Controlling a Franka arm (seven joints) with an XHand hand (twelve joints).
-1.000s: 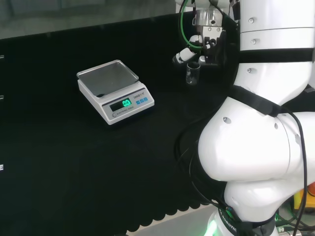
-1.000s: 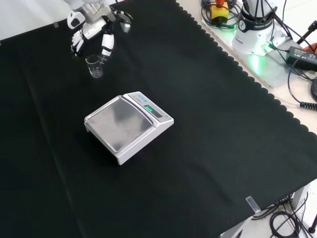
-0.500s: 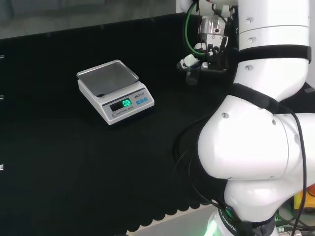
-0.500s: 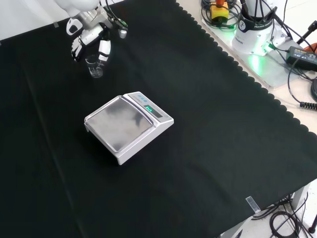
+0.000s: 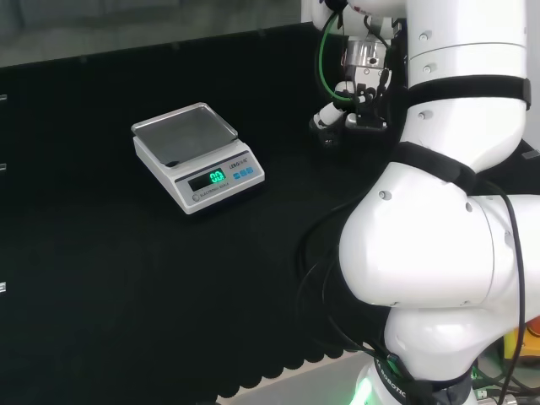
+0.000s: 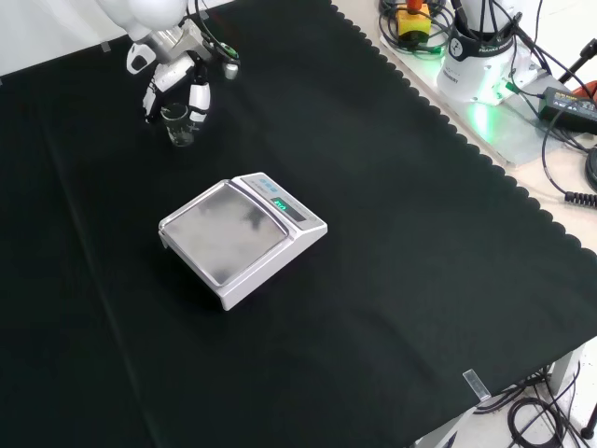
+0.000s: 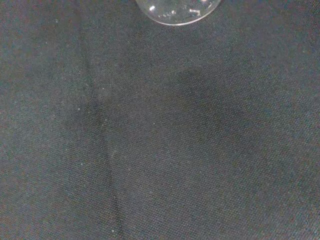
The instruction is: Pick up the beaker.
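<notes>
Near the desk's [image 6: 392, 280] far left corner, front view | beaker [image 6: 180, 126] upright, mouth up, on cloth | hand [image 6: 177, 79] fingers [image 6: 199, 101] curled astride it | scale [image 6: 242, 238] nearer, open cloth around.

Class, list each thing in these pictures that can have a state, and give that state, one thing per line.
beaker: upright on the cloth, between the fingers, not lifted.
robot hand: fingers down on either side of the beaker; closure unclear.
scale: switched on, display lit green, pan bare.
</notes>
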